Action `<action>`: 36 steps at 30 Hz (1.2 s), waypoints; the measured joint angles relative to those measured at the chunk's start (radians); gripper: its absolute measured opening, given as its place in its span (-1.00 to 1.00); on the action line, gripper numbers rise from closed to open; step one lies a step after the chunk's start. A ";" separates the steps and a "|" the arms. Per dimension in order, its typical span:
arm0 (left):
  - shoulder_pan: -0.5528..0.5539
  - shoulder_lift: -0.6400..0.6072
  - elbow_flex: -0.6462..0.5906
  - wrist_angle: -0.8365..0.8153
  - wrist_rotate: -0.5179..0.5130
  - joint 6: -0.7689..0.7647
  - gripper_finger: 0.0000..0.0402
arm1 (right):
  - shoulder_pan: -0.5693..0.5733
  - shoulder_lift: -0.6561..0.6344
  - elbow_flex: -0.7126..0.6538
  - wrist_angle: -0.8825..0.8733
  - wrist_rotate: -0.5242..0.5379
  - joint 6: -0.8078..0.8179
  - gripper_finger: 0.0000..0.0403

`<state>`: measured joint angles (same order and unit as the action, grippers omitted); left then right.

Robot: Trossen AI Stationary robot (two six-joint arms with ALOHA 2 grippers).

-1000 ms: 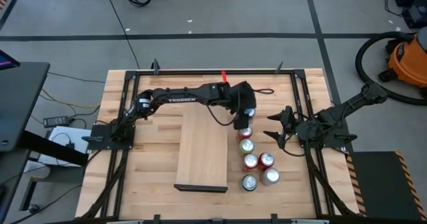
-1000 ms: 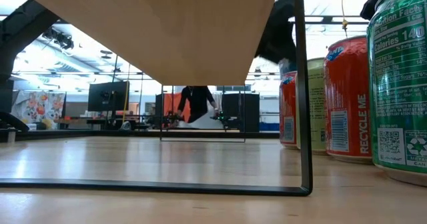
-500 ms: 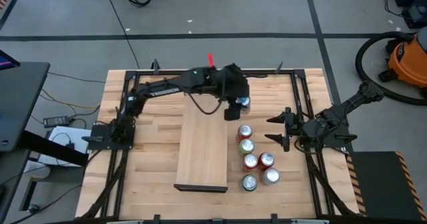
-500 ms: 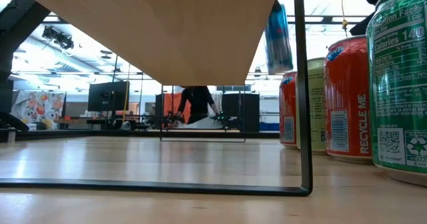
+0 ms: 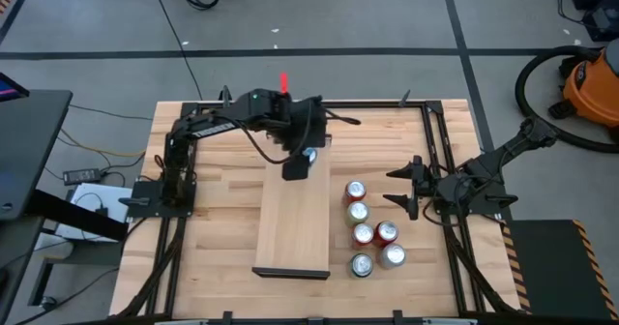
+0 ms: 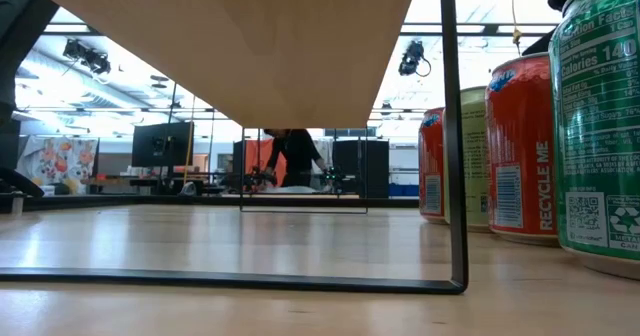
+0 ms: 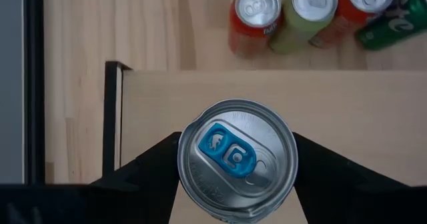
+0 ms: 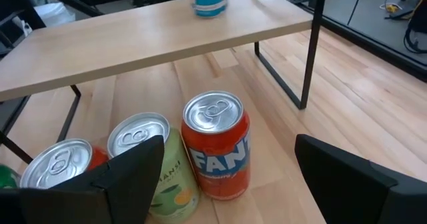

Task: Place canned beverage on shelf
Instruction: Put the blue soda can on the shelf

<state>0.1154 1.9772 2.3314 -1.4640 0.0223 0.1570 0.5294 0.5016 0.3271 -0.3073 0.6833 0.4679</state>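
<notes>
- We see the left gripper (image 7: 237, 184) clamped on the blue-tab can (image 7: 237, 159) — above the shelf (image 5: 290, 223)'s far end, ready for lowering.
- Right gripper (image 8: 227, 177) waits open-jawed, beside the bench's spare cans (image 5: 370, 231).

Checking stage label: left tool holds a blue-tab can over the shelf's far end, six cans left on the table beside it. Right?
Right: six cans remain on the table, per the high view. The left tool does hold the blue-tab can over the shelf's far end.

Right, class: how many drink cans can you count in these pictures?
7. Six cans stand clustered on the table right of the shelf; the blue-tabbed can is held by the left gripper over the shelf's far end. None seems hidden.
</notes>
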 joint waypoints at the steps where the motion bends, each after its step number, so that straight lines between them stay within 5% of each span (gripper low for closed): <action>1: 0.001 -0.001 0.000 -0.009 0.000 -0.001 0.24 | 0.000 0.004 0.000 0.001 0.000 0.000 0.73; 23: 0.074 0.001 0.000 0.082 -0.024 0.044 0.24 | 0.000 0.017 0.000 0.007 0.003 0.008 0.73; 36: 0.071 0.008 0.000 0.035 -0.062 -0.016 0.50 | 0.000 0.017 0.000 0.025 -0.004 0.004 0.73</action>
<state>0.1860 1.9850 2.3310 -1.4292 -0.0399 0.1406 0.5292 0.5190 0.3271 -0.2825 0.6788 0.4717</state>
